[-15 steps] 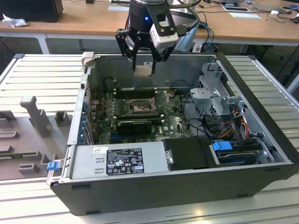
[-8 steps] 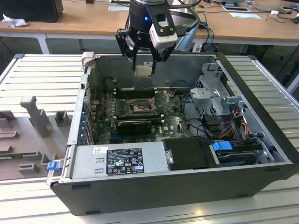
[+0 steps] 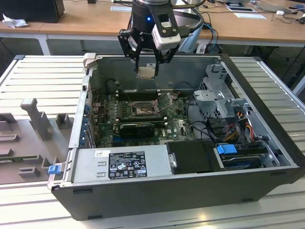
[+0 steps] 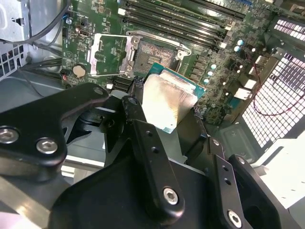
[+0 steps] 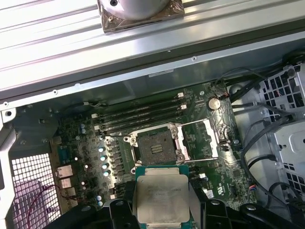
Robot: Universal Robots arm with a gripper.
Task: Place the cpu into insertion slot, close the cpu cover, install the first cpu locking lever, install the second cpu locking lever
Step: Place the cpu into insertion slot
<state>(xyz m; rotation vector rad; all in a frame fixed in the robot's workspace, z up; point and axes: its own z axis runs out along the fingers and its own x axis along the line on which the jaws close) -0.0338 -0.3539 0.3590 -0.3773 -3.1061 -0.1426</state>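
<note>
Claw (image 3: pixel 147 69) pinching the chip (image 5: pixel 162 198), well above the open socket (image 5: pixel 156 147), cover (image 5: pixel 202 139) flipped back. Square chip to socket, descend level, no tilt.

**Where things sit**

cpu (image 3: pixel 146 72) sits between the gripper (image 3: pixel 147 71) fingers, above the board (image 3: pixel 178 125), apart from the insertion slot (image 3: pixel 142 109); cpu cover (image 3: pixel 165 101) open on the slot's side toward the exterior view's right; memory slots (image 3: pixel 138 94) just far of the slot; black card (image 3: pixel 136 127) just near of it; power supply (image 3: pixel 119 162) along the case (image 3: pixel 143 200) near wall; drive cage (image 3: pixel 220 102) at the exterior view's right.
</note>
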